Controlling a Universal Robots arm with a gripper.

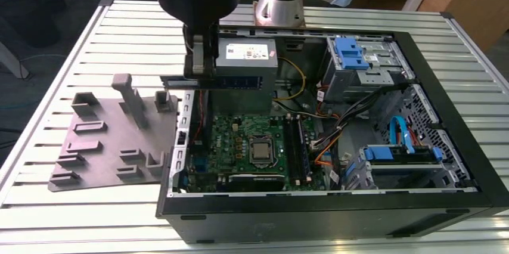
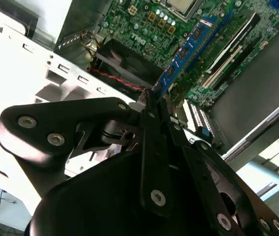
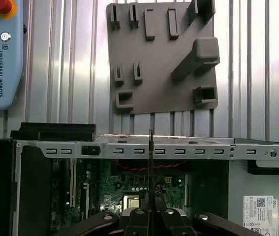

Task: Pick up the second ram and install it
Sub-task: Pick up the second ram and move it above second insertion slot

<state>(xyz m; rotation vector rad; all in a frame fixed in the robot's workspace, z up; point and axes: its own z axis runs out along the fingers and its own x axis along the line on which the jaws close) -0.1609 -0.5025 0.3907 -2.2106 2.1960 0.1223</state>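
The second ram is a slim dark blue strip with black chips. It hangs level in the air over the open computer case's wall at the exterior view's left, with my gripper shut near its middle. In the second wrist view the ram sticks out from between the black fingers, over the green motherboard. The first wrist view has the ram edge-on as a thin line rising from my gripper, crossing the case rim.
The grey plastic tray with upright posts lies on the slatted table, at the exterior view's left of the case. Inside the case are the motherboard with its silver processor, a power supply, cables and blue drive brackets. A teach pendant lies nearby.
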